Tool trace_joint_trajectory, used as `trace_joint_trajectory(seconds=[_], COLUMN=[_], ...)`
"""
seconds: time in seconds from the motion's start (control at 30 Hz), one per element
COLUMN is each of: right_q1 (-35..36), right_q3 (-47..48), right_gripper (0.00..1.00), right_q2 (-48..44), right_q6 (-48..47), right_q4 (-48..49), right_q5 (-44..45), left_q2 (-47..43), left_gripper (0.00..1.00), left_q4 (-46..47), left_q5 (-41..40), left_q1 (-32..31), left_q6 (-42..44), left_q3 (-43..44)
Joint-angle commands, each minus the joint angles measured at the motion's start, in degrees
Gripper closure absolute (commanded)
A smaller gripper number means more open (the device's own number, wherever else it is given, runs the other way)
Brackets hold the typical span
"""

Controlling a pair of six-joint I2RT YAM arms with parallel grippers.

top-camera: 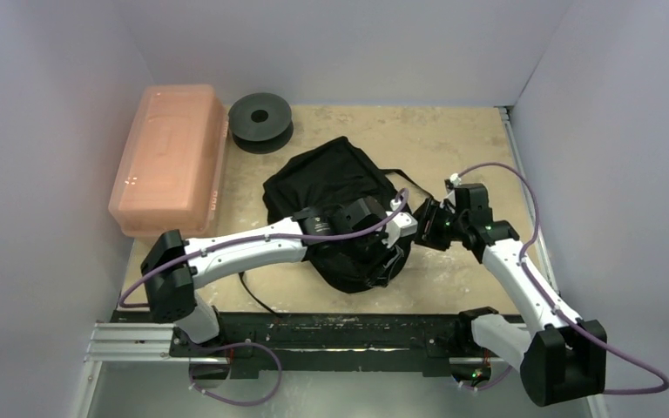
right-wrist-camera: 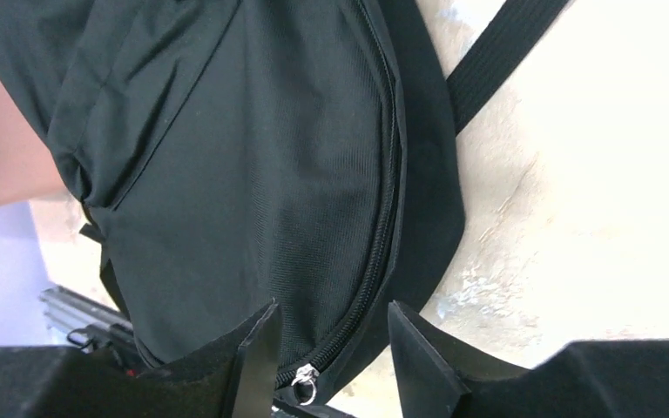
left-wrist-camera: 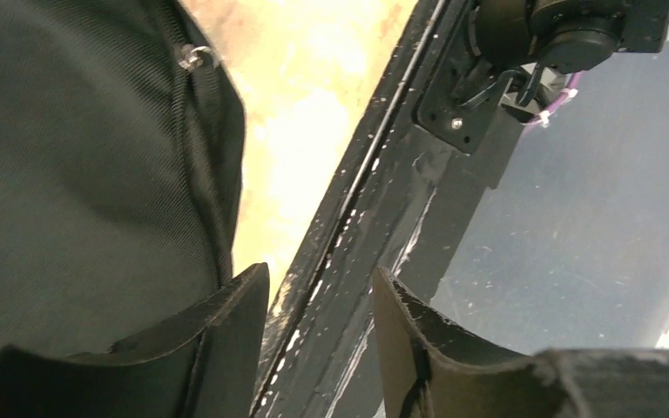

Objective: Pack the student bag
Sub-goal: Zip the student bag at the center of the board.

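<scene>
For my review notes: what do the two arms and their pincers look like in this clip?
The left arm and right arm each have white tubular links between bulky black joint housings, with a thin purple cable looping along each. The left pincer and right pincer are matte black: two wedge-shaped fingers tapering to points, edges rough. No markings visible.

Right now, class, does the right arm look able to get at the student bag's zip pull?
Probably yes. The zip pull on the student bag shows in the gap between the right arm's open jaws, with nothing visible in the way.
</scene>
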Motion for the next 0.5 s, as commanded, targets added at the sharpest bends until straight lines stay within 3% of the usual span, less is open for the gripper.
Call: trace_joint_trajectory(seconds=[0.0, 0.1, 0.2, 0.3, 0.47], right_q1=[0.0, -0.1, 0.0, -0.1, 0.0], right_q3=[-5.7, -8.1, -8.9, -9.0, -9.3], right_gripper=[0.50, 0.66, 0.69, 0.99, 1.00], right_q2=[-1.0, -2.0, -1.4, -1.8, -4.8], right_q6=[7.3, 9.6, 10.4, 11.0, 9.1], right_q4=[3.4, 6.2, 8.6, 9.1, 7.4], right_q5=[-8.1, -7.5, -8.9, -9.8, -11.2], left_q2=[4.7, 8.1, 10.8, 12.5, 11.9], left_gripper=[0.52, 0.51, 0.46, 0.42, 0.41], left_q4=[2.1, 1.5, 0.8, -0.8, -0.3], left_q5=[8.2, 10.9, 9.8, 5.3, 1.0], left_q1=[0.1, 0.1, 0.1, 0.2, 2.3], left_q6=[1.6, 1.5, 1.2, 0.3, -3.8], left_q3=[5.0, 7.6, 9.7, 11.4, 10.1])
